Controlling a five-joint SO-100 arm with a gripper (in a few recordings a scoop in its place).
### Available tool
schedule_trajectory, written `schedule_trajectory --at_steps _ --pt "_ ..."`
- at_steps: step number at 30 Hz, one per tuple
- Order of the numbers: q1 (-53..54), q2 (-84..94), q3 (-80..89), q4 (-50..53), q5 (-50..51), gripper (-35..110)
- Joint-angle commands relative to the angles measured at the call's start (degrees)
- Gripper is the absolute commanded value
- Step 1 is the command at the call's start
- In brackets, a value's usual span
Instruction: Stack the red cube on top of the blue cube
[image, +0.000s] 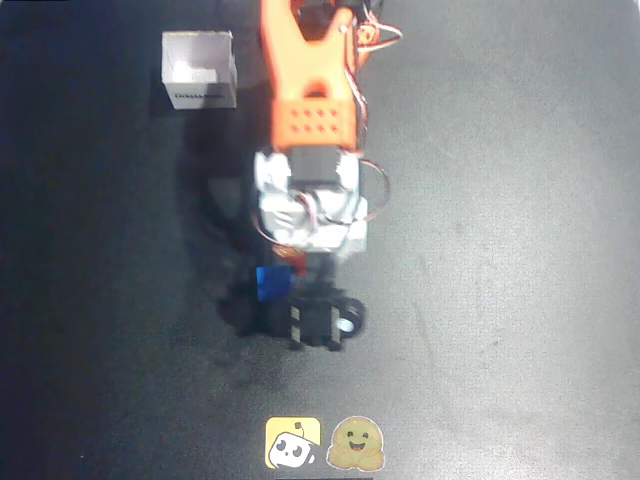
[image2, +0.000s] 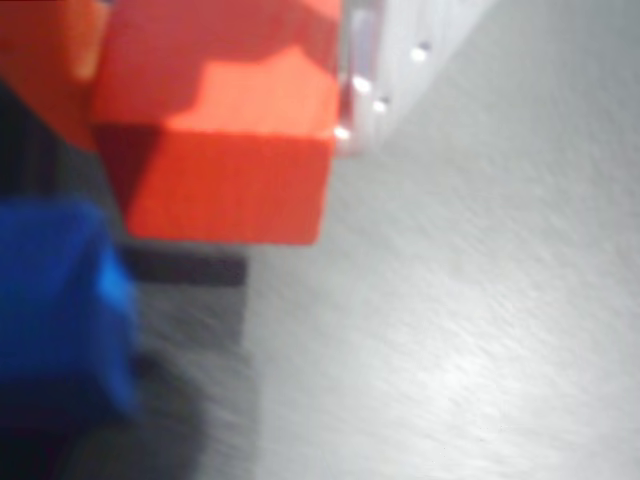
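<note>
Pincer (image2: 225, 125) of mine is gripping the red cube (image2: 230, 140); my arm is hiding it overhead, beside the blue cube (image: 271, 283).

- Bench (image: 520, 300): the dark surface lies open on the right and lower left in the overhead view.
- White box (image: 198, 70) stands near the upper left, well apart from the cubes.
- Arm (image: 310, 120) comes down the middle from the top edge, blocking that lane.
- Blue cube (image: 272, 283) sits just beside the end effector (image: 322, 322), on its left; in the wrist view the red cube (image2: 230, 130) hangs close above and beside it, little gap between.
- Two stickers (image: 325, 443) lie flat by the bottom edge.
</note>
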Motion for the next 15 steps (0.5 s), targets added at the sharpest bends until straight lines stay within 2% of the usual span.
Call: schedule_trajectory --at_steps 1,15 --pt "2.7 3.6 -2.4 1.1 -1.3 0" --pt "6.0 -0.5 -2.5 -3.3 -1.7 0"
